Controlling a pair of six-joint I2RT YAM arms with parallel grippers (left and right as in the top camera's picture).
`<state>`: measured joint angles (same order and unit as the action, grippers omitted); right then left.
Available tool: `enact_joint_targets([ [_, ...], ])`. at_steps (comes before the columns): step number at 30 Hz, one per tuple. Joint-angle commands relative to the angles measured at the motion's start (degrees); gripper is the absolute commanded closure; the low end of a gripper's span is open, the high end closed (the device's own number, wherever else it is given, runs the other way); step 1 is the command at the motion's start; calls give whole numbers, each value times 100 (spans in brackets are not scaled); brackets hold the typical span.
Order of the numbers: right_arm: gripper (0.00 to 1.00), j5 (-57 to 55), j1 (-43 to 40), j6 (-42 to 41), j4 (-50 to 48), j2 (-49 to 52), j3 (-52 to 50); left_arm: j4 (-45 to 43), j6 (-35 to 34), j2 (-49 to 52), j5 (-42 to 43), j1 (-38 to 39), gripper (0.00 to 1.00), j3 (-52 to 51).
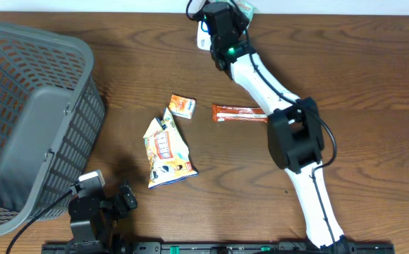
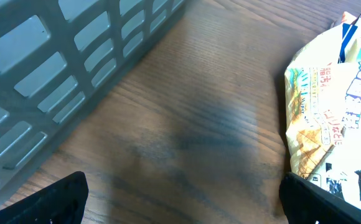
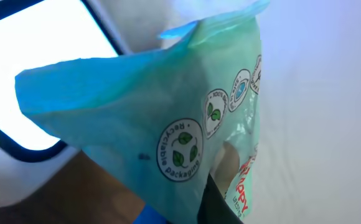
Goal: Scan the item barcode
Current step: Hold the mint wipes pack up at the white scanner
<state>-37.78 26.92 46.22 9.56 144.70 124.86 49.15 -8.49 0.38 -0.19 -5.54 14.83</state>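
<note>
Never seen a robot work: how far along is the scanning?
Done: nothing visibly; the basket looks empty. In hand: the right arm holds a green pouch at the scanner. Left: the chip bag, packet and bar lie on the table.

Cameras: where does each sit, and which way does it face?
Overhead: above the wooden table, looking straight down; left gripper, right gripper show.
Left wrist: low, facing grey slatted plastic basket and yellow snack bag; open fingers show.
Right wrist: against the teal plastic pouch the right gripper holds; one finger shows.
Overhead and left wrist share basket, bag.
</note>
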Motion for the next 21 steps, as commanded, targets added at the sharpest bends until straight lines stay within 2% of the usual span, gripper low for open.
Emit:
enact_joint_targets([
  [1,99,-177,39,389,-44,232,192,262,116,-11,-50,-28,2,-96],
  [12,99,-243,94,334,-601,363,190,262,116,-11,-50,-28,2,-96],
  [21,99,-92,59,46,-590,363,190,262,116,-11,-50,-28,2,-96],
])
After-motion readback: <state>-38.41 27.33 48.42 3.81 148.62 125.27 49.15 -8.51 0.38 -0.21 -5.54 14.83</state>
